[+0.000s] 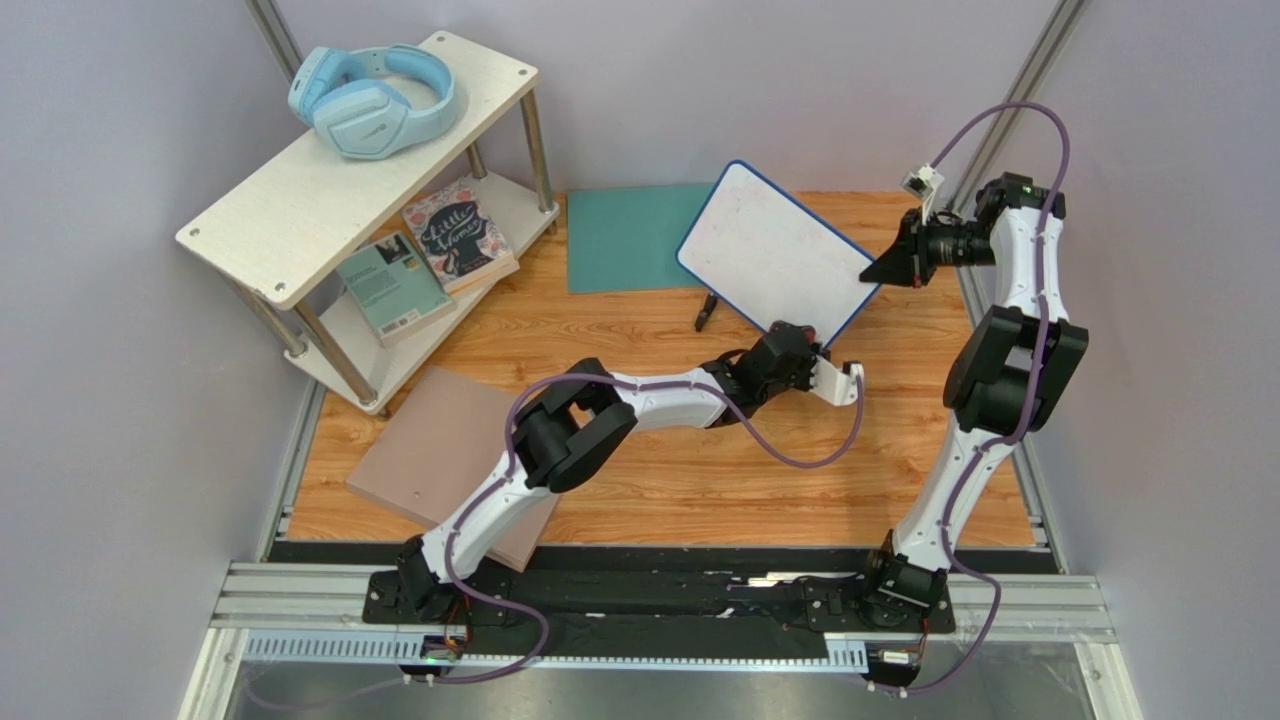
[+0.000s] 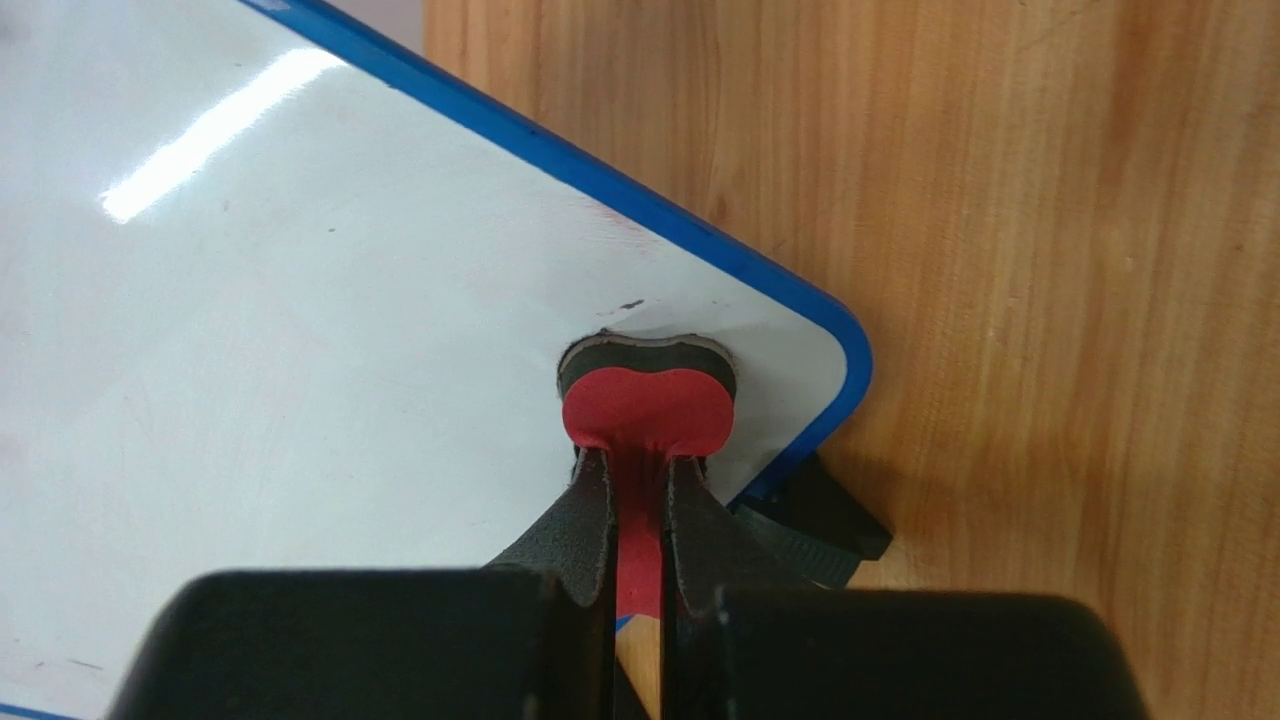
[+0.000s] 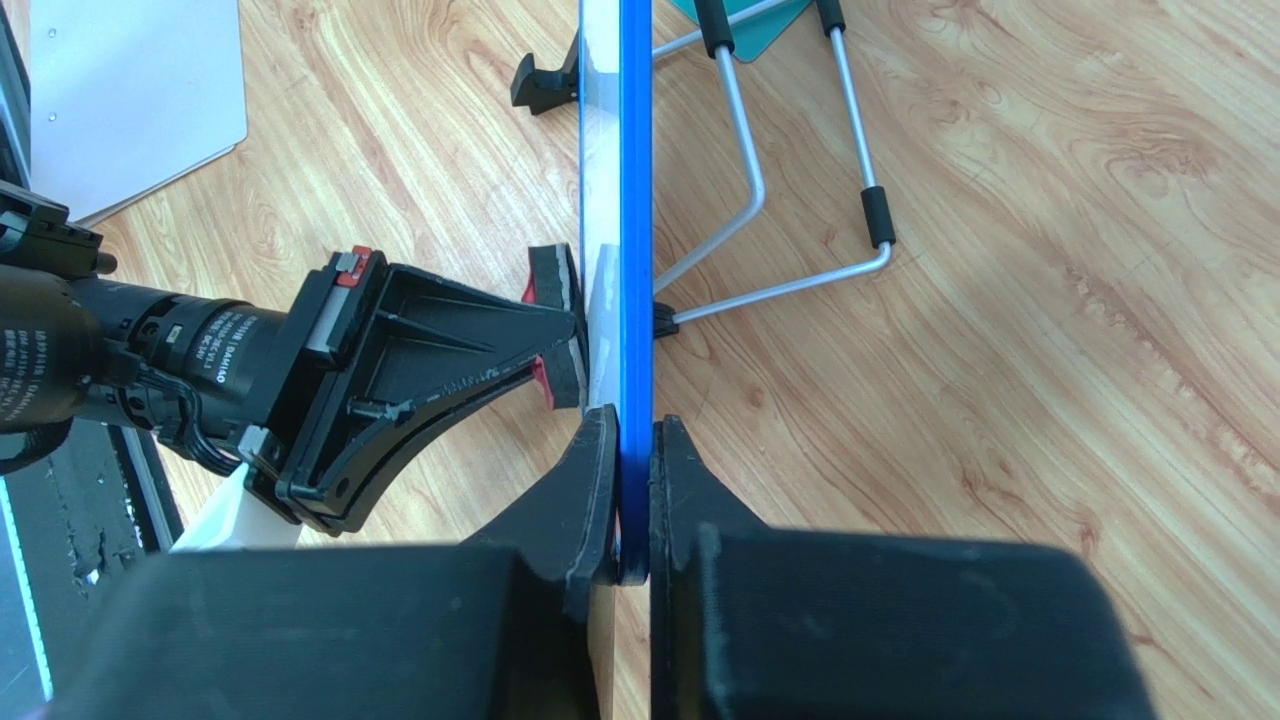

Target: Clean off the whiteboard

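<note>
The whiteboard (image 1: 774, 248), white with a thin blue frame, stands tilted on its wire stand at the back middle of the wooden table. My left gripper (image 1: 806, 357) is shut on a red eraser (image 2: 649, 408) with a black felt face, pressed against the board near its lower right corner (image 2: 842, 338). A tiny dark mark (image 2: 631, 305) shows just above the eraser. My right gripper (image 1: 890, 266) is shut on the board's blue right edge (image 3: 636, 300). In the right wrist view the left gripper (image 3: 559, 327) touches the board's face and the wire stand (image 3: 751, 180) shows behind.
A teal mat (image 1: 631, 237) lies behind the board. A pinkish-tan square board (image 1: 436, 450) lies at the front left. A white two-tier shelf (image 1: 361, 165) at the back left holds blue headphones (image 1: 373, 98) and books (image 1: 451, 240).
</note>
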